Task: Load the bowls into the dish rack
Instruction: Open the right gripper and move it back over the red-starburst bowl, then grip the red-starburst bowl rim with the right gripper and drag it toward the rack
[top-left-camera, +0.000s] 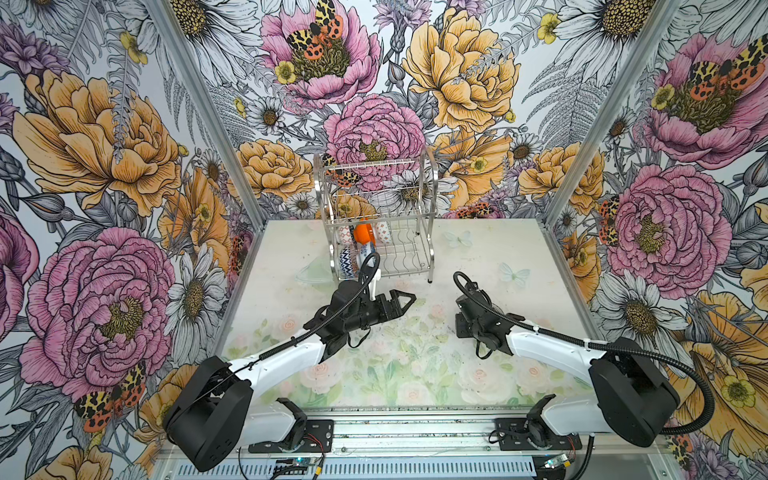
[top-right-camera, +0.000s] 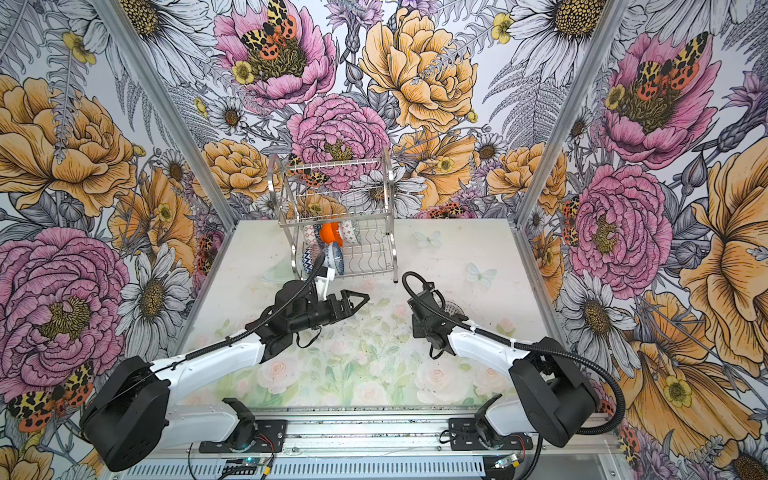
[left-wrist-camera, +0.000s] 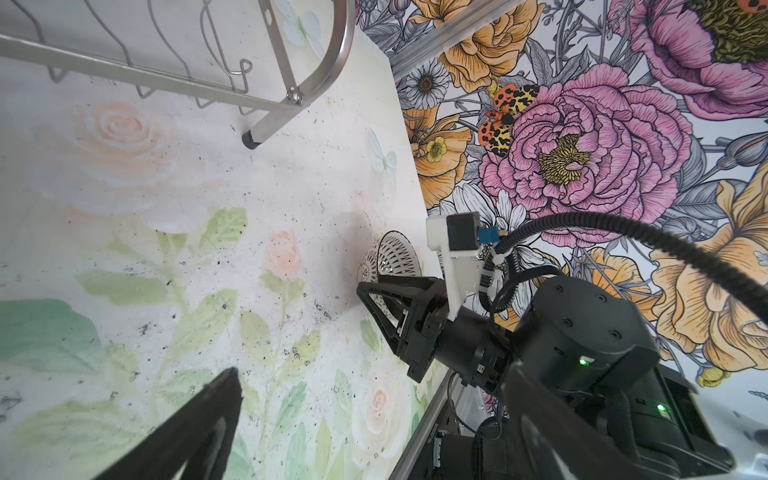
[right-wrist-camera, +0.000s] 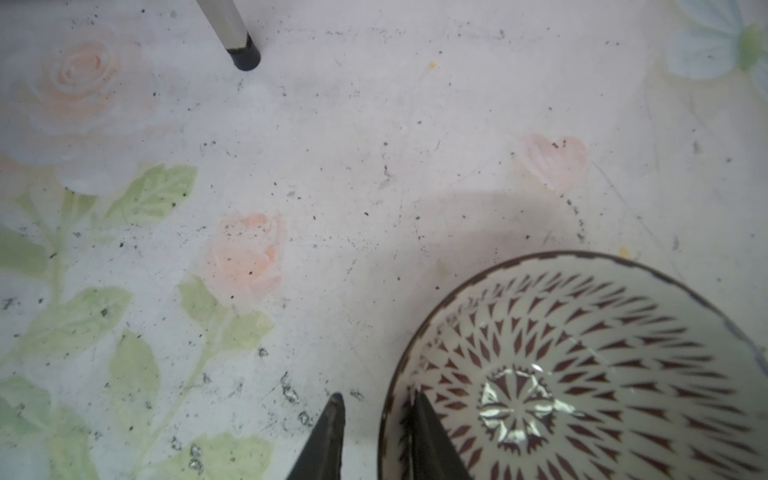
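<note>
- Your left pincer (top-left-camera: 405, 300) hovers above the table (top-left-camera: 519, 249) in front of the dish rack (top-left-camera: 374, 195), jaws spread wide, holding nothing.
- Your right pincer (right-wrist-camera: 376, 401) straddles the rim of the white lattice bowl (right-wrist-camera: 582, 365), one finger inside, one outside; you cannot tell whether it grips.
- That bowl sits upright on the table, front-right of the rack.
- The orange bowl (top-left-camera: 362, 233) and patterned ones stand on edge in the rack's lower tier.

Maroon-lattice bowl (right-wrist-camera: 602, 353) cut off by right wrist view's edge, in a top view almost hidden behind right arm (top-right-camera: 432, 322).
</note>
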